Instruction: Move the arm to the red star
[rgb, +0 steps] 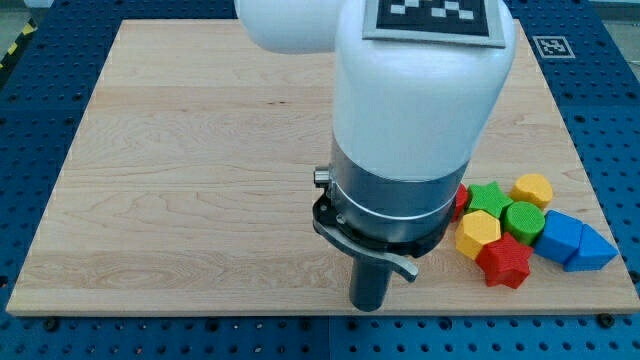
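The red star (505, 262) lies on the wooden board (180, 170) near the view's bottom right, at the lower edge of a cluster of blocks. My tip (368, 305) is the lower end of the dark rod under the white arm, near the board's bottom edge. It stands to the left of the red star with a gap between them, and touches no block.
The cluster at the right holds a yellow hexagon (478, 232), a green star (487, 197), a green cylinder (523, 218), a yellow block (533, 189), two blue blocks (560, 235) (593, 250) and a partly hidden red block (461, 201). The arm's body hides the board's middle.
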